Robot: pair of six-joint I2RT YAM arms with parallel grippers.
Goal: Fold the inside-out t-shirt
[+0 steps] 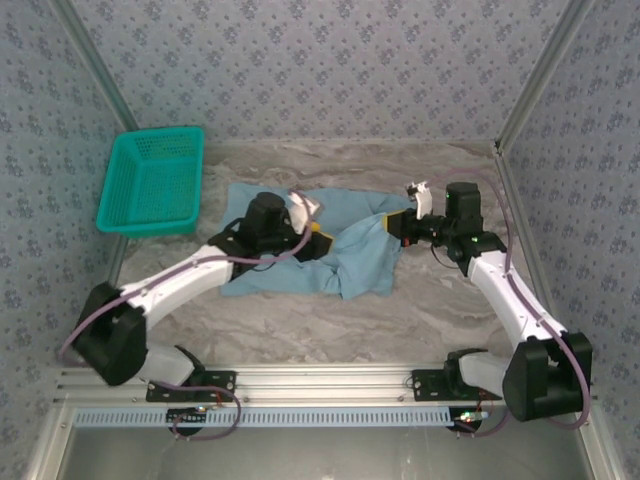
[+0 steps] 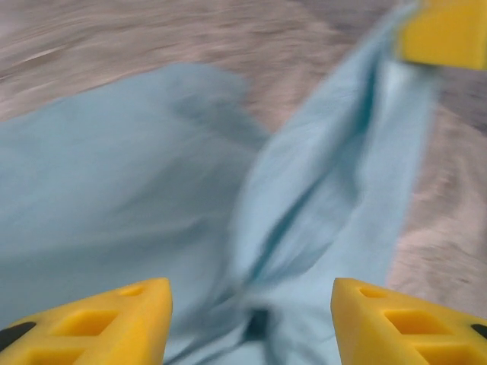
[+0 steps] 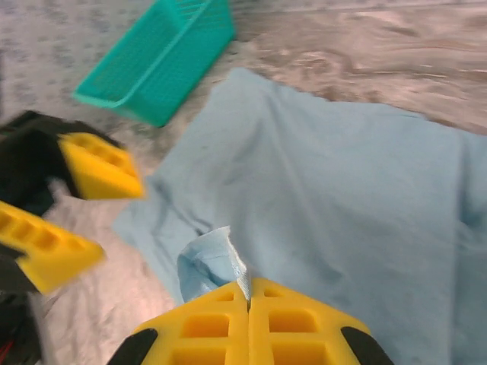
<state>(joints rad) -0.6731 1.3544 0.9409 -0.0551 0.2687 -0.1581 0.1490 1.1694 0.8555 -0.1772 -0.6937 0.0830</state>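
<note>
The inside-out t-shirt [image 1: 350, 262] lies rumpled in the middle of the table, light blue, and a ridge of it is pulled up toward the right. My right gripper [image 1: 396, 226] is at the shirt's right edge. In the right wrist view its yellow jaws [image 3: 249, 287] are shut on a small bunched fold of the shirt [image 3: 342, 175]. My left gripper [image 1: 312, 232] hovers over the shirt's middle. Its fingers [image 2: 122, 319] stand wide apart, open, with blurred blue cloth [image 2: 114, 167] below and nothing clamped. The open left gripper [image 3: 72, 205] also shows in the right wrist view.
A teal mesh basket [image 1: 150, 185] stands at the back left, close to the shirt's far left corner; it also appears in the right wrist view [image 3: 163, 57]. Patterned walls close in the table on three sides. Bare marbled tabletop [image 1: 330, 320] lies in front of the shirt.
</note>
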